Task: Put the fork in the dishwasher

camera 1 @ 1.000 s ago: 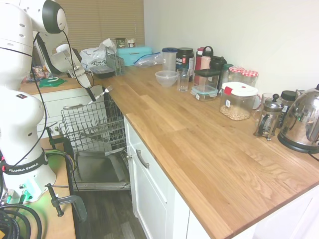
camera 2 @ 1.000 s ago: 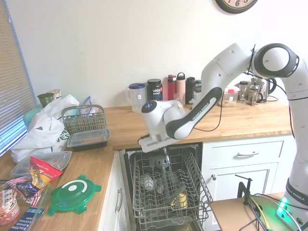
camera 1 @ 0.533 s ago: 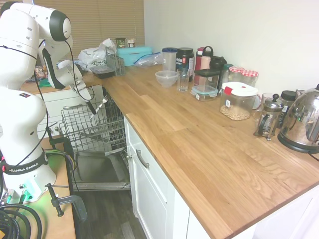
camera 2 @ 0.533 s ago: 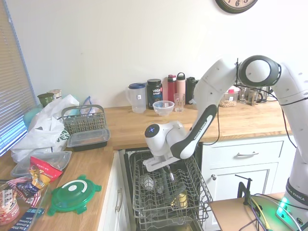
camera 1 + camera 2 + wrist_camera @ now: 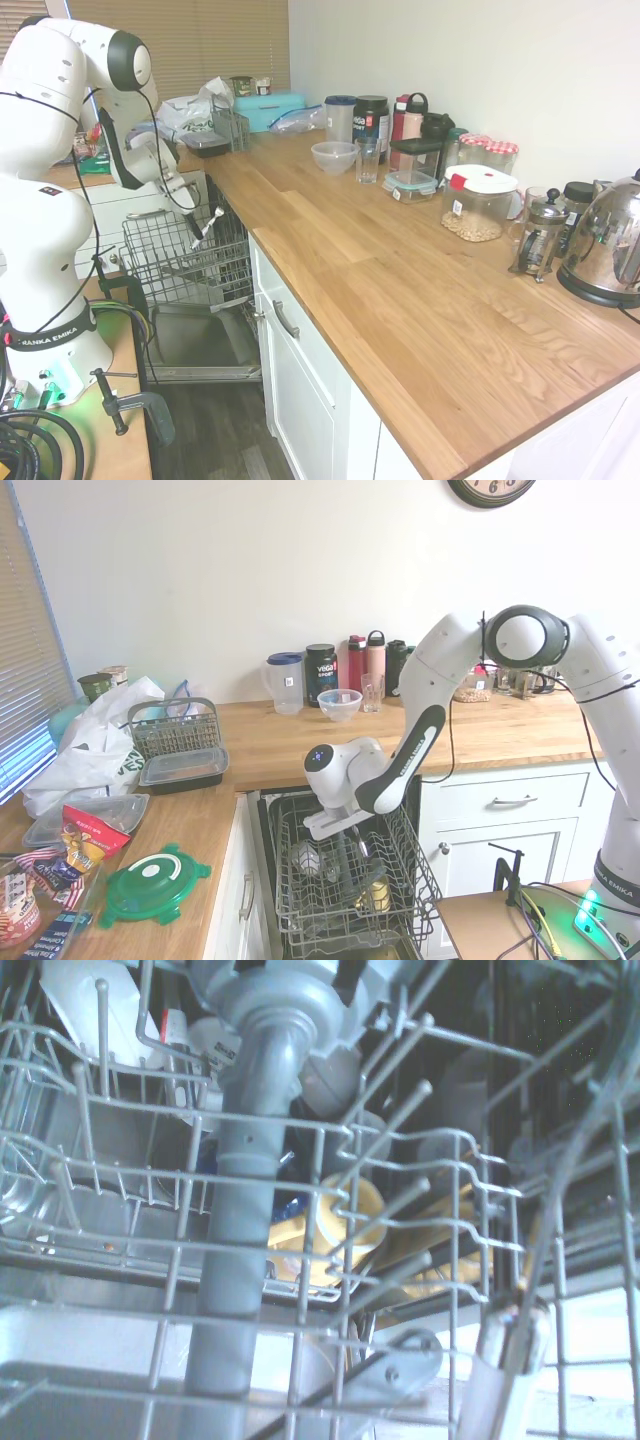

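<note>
Already down at the rack, the fork [image 5: 208,227] sits pinched in the closed jaws of the gripper [image 5: 197,228], its long axis slanting, tines uppermost and tipped toward the worktop [image 5: 400,290] edge. Directly beneath lies the grey wire basket of the dishwasher [image 5: 185,262], so release needs only a short descent, I judge.

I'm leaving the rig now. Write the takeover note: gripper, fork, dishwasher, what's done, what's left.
Gripper: shut on the fork, low over the dishwasher rack.
Fork: in the fingers, tines up, not yet resting in the rack.
Dishwasher: door down, wire rack pulled out, a few items already in it.
Done: fork picked up and carried to the rack.
Left: lower it in, release, withdraw the arm.
</note>
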`<state>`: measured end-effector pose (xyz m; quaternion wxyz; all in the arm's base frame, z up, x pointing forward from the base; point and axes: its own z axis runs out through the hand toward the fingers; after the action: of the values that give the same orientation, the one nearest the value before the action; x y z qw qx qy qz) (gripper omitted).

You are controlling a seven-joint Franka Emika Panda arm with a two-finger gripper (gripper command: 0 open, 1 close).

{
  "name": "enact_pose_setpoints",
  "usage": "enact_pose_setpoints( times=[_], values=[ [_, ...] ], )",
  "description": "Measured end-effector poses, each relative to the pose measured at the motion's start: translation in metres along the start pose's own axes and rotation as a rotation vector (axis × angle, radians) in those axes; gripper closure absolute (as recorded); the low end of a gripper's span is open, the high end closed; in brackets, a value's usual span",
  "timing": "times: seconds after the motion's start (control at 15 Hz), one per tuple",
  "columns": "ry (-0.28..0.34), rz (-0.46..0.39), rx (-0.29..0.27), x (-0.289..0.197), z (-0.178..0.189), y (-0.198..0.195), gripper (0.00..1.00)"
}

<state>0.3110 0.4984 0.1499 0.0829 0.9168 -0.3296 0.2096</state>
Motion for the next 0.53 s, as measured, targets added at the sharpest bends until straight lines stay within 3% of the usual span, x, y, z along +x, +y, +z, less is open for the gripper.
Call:
enact_pose_setpoints(
  times=[0.47,0.53],
  values=[
    [-0.031,-0.033,-0.051,0.017,0.022,-0.028,1.00],
    [-0.029,-0.035,-0.056,0.020,0.027,-0.032,0.00]
  ],
)
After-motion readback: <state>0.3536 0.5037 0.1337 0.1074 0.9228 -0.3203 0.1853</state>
